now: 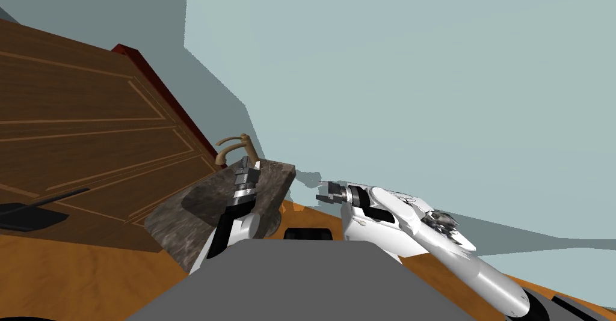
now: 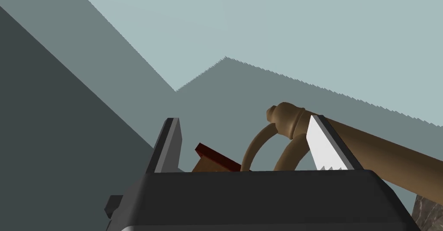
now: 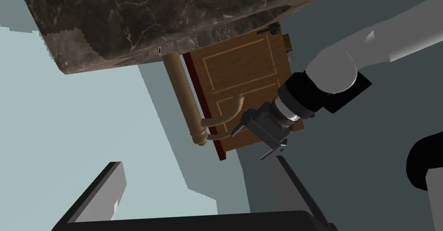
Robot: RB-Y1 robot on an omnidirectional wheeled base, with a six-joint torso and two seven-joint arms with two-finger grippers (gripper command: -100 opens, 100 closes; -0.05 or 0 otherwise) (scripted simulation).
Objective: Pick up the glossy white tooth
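Observation:
My left gripper (image 1: 249, 165) hangs over a dark marbled basin slab (image 1: 180, 227), right beside a brown curved faucet (image 1: 236, 146). In the left wrist view its fingers (image 2: 166, 148) stand wide apart, open, with nothing between them; the faucet's post (image 2: 290, 121) sits just behind one blade. My right gripper (image 1: 319, 192) is held to the right of the slab, off its edge. It is open and holds nothing, its fingers (image 3: 104, 191) pointing toward the slab's side (image 3: 173, 12), the faucet (image 3: 190, 107) and the left gripper (image 3: 247, 146).
A brown panelled door (image 1: 78, 137) with a dark red frame edge (image 1: 162, 89) and a black lever handle (image 1: 42, 206) stands to the left of the basin. Pale grey-green walls (image 1: 391, 77) close in behind it. The floor (image 1: 66, 281) is orange-brown.

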